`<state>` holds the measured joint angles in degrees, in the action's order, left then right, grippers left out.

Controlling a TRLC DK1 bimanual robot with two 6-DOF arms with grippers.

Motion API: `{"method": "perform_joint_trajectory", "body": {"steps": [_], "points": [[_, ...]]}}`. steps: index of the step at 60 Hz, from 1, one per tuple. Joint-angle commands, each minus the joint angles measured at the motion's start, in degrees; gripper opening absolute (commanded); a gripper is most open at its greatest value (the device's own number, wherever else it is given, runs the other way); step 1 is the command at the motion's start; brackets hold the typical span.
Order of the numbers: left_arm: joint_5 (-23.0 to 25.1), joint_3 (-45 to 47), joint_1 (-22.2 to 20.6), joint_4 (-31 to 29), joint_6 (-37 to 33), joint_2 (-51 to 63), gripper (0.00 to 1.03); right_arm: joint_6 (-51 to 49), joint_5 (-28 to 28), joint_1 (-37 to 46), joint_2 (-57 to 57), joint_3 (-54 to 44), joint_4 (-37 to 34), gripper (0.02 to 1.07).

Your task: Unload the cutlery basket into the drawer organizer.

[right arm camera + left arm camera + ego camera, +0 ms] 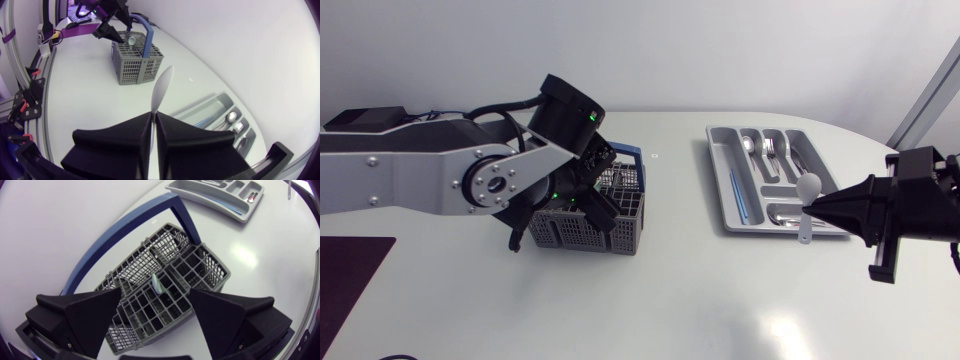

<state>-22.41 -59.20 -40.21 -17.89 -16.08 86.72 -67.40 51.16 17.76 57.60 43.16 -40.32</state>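
The right gripper is pinching a white spoon by its handle, fingers pressed together on it from both sides, the bowl sticking out ahead of the fingertips. The drawer organizer is lying just beside and below those fingertips, with forks and spoons already sitting in its compartments. This is looking like the placing step: the next move is probably calling for carrying the spoon over a spoon slot, lowering it and letting go.

The left gripper is hanging over the grey cutlery basket with its fingers spread, and a pale spoon is standing in the basket between them, apparently untouched.

Everything is sitting on a glossy white table, with a dark purple mat lying well apart from both grippers
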Motion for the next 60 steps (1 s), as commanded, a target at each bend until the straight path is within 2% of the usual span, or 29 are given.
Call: {"method": "perform_joint_trajectory", "body": {"steps": [1, 15, 29, 38, 49, 60], "points": [[-2.1, -1.4, -0.3, 0.5, 2.8, 2.0, 0.94, -1.5, 0.9, 1.8, -0.7, 0.3, -1.0, 0.08], [-2.7, -3.7, 0.0, 0.9, 4.5, 5.6, 0.90, -3.0, 1.1, 4.5, -0.5, 2.0, -2.7, 0.08], [-2.8, -4.6, 0.4, 3.5, 4.7, 8.1, 0.64, -4.9, 1.2, 7.2, 0.5, 4.2, -2.9, 0.08], [-4.0, -5.0, 0.7, 4.7, 4.8, 9.9, 0.58, -7.3, 1.2, 9.1, 2.1, 5.0, -2.4, 0.08], [-5.4, -4.7, 0.8, 5.9, 4.8, 10.3, 0.31, -10.5, 1.3, 12.0, 4.8, 5.5, -2.4, 0.08], [-7.0, -4.7, 1.1, 5.9, 4.7, 10.1, 0.19, -12.9, 1.5, 14.2, 7.3, 6.2, -2.5, 0.08]]}}
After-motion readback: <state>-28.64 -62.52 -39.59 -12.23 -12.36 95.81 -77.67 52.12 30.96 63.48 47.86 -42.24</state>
